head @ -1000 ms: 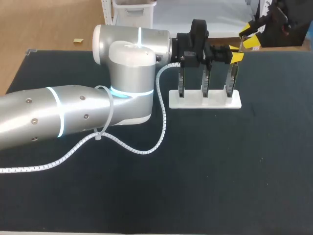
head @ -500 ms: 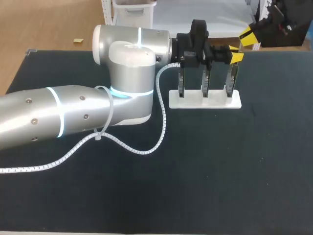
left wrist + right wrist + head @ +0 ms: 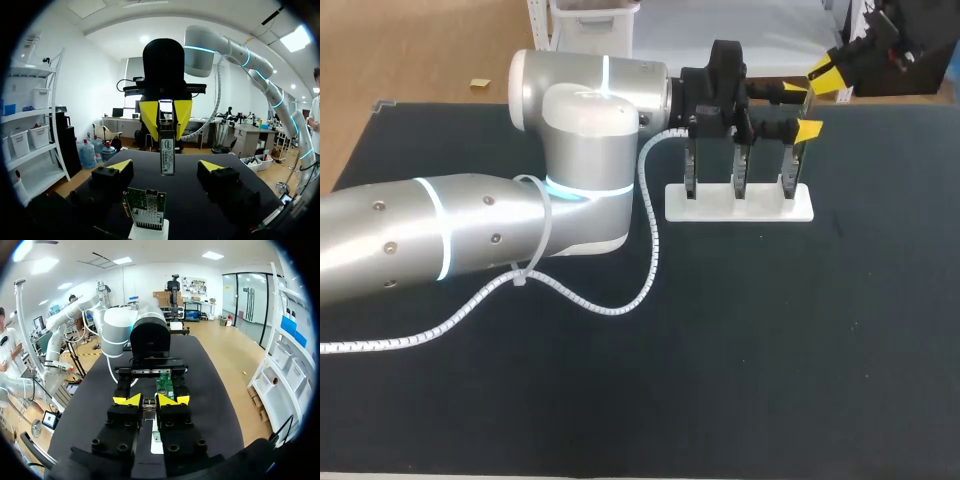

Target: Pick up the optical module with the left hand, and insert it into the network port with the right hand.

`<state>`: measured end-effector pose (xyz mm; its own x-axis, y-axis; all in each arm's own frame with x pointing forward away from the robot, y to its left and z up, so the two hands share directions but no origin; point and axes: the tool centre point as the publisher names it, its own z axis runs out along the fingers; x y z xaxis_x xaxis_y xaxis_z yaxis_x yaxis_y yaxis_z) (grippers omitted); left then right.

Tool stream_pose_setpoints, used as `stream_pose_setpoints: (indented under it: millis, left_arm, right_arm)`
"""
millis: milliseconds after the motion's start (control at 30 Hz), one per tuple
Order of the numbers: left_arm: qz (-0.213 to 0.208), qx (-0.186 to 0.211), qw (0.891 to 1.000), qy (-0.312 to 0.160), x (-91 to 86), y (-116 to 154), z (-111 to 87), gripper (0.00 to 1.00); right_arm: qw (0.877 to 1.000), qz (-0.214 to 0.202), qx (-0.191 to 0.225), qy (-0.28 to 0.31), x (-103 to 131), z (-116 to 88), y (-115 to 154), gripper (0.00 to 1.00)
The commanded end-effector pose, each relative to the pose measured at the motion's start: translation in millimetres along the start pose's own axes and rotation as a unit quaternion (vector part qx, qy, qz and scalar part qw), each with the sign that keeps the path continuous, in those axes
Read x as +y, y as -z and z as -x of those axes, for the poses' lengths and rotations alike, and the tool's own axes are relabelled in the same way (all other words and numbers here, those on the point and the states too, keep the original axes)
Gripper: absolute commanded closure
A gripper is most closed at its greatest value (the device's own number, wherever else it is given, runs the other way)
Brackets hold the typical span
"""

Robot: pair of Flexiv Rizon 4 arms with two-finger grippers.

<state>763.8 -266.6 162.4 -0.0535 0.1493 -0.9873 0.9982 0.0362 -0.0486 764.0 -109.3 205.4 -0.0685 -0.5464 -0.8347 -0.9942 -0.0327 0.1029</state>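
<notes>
Optical module (image 3: 167,150): slim metal body, upright, clamped between the yellow tips of the right gripper (image 3: 166,112), clear of the network card (image 3: 146,206) below it.
Left gripper (image 3: 801,111): fingers wide apart, nothing held, over that card.
White stand (image 3: 740,205): carries three upright cards (rightmost is nearest both grippers).
Surface (image 3: 720,350): black.

Matt dark table (image 3: 770,350), glossy left arm (image 3: 440,235), seemingly metal optical module (image 3: 167,155)

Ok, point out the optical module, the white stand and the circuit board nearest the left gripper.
optical module (image 3: 167,150): left wrist view, on its metal body.
white stand (image 3: 765,208): head view, on its bare base plate.
circuit board (image 3: 145,201): left wrist view, on its green face.
</notes>
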Motion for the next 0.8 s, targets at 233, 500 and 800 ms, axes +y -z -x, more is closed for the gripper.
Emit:
stream_pose_setpoints:
  millis: [233, 500, 800]
  left_arm:
    - [0.006, 0.041, 0.999, 0.004, -7.4, 11, -3.8, 0.0]
    - [0.007, 0.093, 0.995, -0.024, -7.6, 18, -10.3, 0.0]
    - [0.0, 0.147, 0.988, -0.036, -4.5, 26, -20.0, 0.0]
  right_arm:
    - [1.0, -0.006, 0.0, 0.0, 0, 1, 0, 1.0]
    - [1.0, -0.011, -0.002, -0.002, 1, 0, 1, 1.0]
    - [1.0, -0.016, -0.004, -0.002, 2, -1, 2, 1.0]
